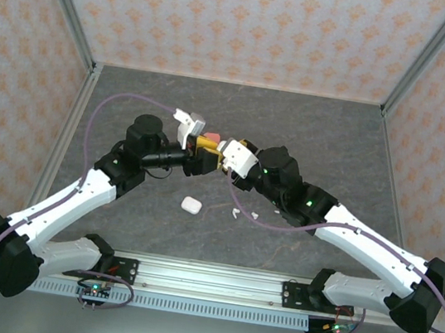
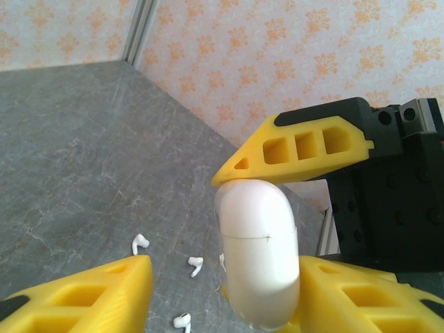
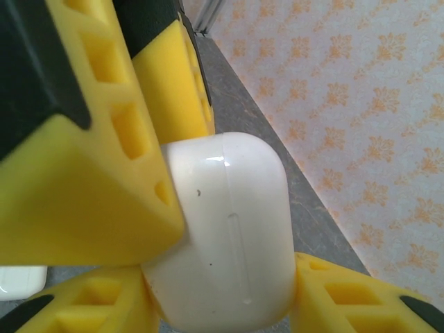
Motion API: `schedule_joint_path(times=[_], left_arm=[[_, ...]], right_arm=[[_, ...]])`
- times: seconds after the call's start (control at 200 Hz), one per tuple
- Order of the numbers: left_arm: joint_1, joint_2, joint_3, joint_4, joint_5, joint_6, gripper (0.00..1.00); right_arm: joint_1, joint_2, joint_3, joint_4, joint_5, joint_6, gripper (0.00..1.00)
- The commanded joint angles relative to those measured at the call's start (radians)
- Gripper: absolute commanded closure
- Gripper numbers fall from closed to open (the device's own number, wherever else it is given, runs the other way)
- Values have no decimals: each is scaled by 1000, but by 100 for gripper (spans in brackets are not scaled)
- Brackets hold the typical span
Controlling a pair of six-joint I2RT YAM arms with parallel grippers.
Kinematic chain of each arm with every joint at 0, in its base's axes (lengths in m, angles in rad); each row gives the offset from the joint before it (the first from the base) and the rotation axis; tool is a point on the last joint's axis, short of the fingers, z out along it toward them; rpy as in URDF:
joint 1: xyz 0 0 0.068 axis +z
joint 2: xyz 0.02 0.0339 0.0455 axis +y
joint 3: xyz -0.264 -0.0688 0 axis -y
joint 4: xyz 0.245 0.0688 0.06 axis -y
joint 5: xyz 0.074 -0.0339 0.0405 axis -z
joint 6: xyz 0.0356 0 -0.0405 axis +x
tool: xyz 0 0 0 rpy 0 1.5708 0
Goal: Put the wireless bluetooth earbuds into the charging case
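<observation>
Top external view: both arms meet above the middle of the surface, with one white charging case held in the air between them.

Right wrist view: the right fingers are clamped on the case from opposite sides. Its lid seam shows as a thin closed line.

Left wrist view:
- The case looks to stand on end, with one right finger capping its rounded top.
- Its long axis runs from there down between the left fingers.
- Those are half spread and not gripping. One lies against or just beside the case. The other stands well off, with bare surface in the gap, so the case sits off-centre in the left span.
- Earbuds lie loose on the surface below, apart from the case and from both arms. Four white ones are visible here, one partly hidden by the case, stems at mixed angles.

Judgement: the left arm is placed to work the lid, and no earbud goes in until the case opens.
</observation>
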Motion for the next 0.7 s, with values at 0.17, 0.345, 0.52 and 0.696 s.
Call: schedule_joint_path(times=[0.17,0.345,0.52,0.696], left_arm=[[-17,11,35,59,21,8,58],[-23,21,38,61,23,9,62],[-25,23,42,63,23,10,68],[-27,12,38,66,9,12,77]], right_arm=[[-1,-7,45,6,-17,1,55],[-1,-8,45,21,-25,17,55],[-1,-7,45,20,-22,26,53],[-1,-25,42,11,2,37,45]])
